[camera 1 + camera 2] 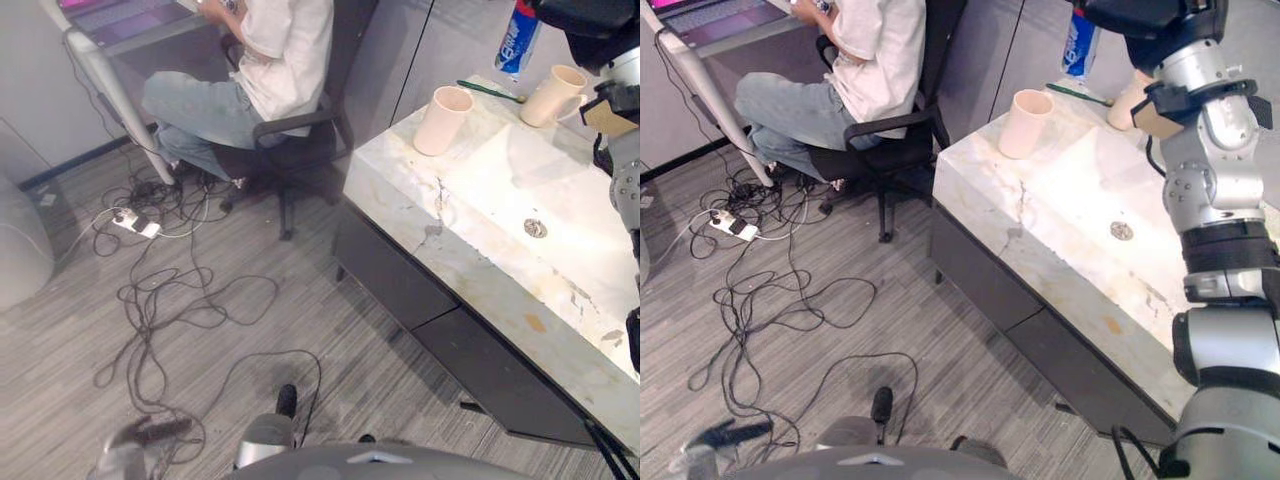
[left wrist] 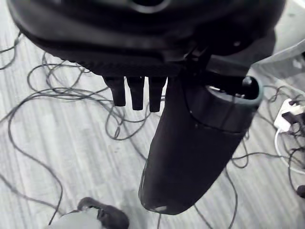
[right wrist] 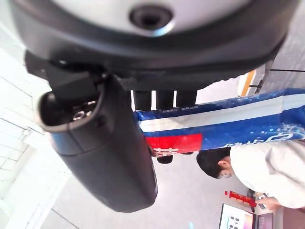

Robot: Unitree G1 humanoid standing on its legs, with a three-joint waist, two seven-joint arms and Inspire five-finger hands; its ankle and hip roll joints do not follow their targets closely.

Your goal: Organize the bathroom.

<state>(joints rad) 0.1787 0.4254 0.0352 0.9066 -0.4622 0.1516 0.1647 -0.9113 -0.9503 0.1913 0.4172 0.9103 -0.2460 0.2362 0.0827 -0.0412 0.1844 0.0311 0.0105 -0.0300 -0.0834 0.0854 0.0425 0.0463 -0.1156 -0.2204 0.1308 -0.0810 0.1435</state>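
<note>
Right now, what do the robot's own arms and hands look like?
The right arm is a chain of rounded silver-grey segments with black joint bands. Each hand is dark and glossy: the right hand and left hand show a bulky thumb beside a row of slim black fingers.

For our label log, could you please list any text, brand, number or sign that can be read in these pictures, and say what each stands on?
Nothing can be quoted as it reads.
Tube in the right hand: print on its blue, white and red bands, too blurred to read.
Laptop screen: too small to read.
Near cup and far cup: plain, no print.
</note>
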